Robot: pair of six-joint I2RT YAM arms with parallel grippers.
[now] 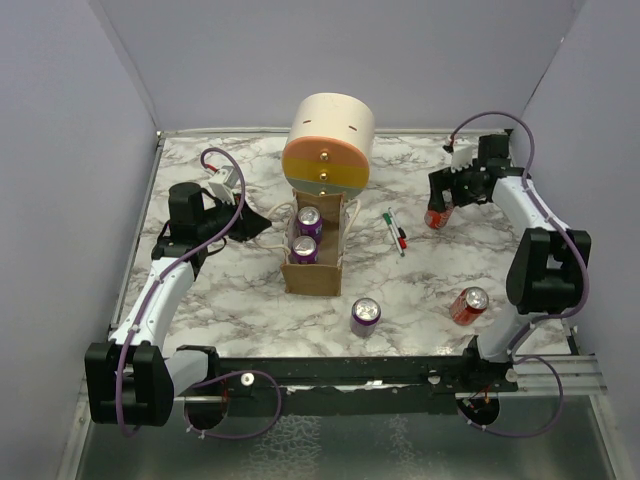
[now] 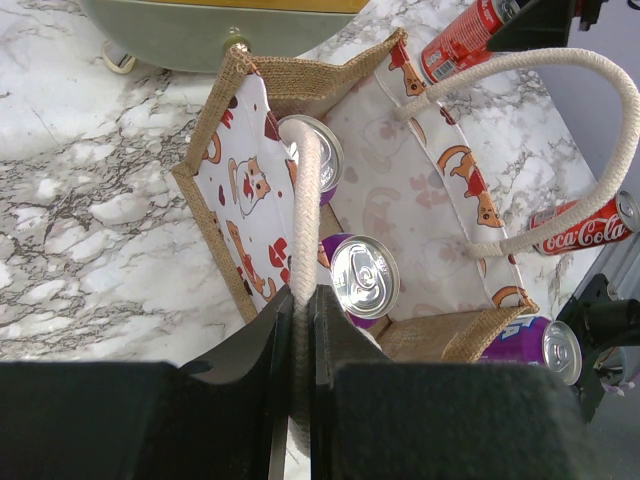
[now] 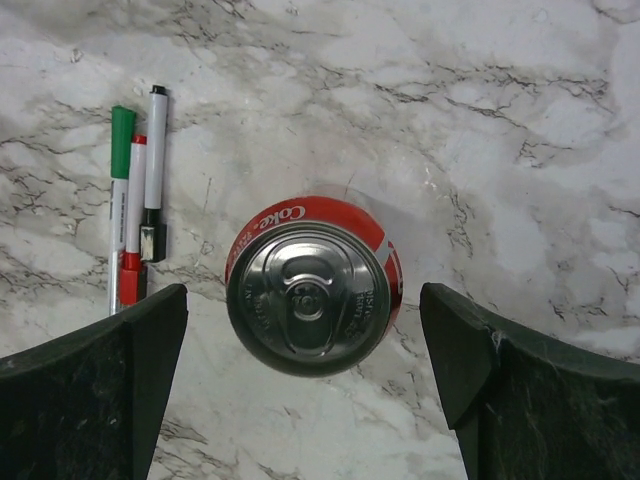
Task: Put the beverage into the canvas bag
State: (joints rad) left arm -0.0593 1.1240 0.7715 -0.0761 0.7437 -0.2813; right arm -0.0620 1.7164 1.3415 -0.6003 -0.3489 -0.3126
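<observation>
Left jaws clamp a handle (image 2: 305, 190) of the bag (image 1: 312, 278); right jaws gape around one red can (image 3: 312, 285). Two purple cans (image 1: 306, 249) inside the bag; third purple can (image 1: 365, 315), second red can (image 1: 469, 304), three pens (image 3: 135, 215) on the surface (image 1: 420, 280).

Canvas bag (image 1: 312, 278) in overhead, left-wrist views

Left arm (image 1: 160, 295), right arm (image 1: 515, 200): white shells, black joints, purple cables. Left hand (image 2: 302, 300), right hand (image 3: 305, 300): matte black fingers (image 3: 120, 390).
</observation>
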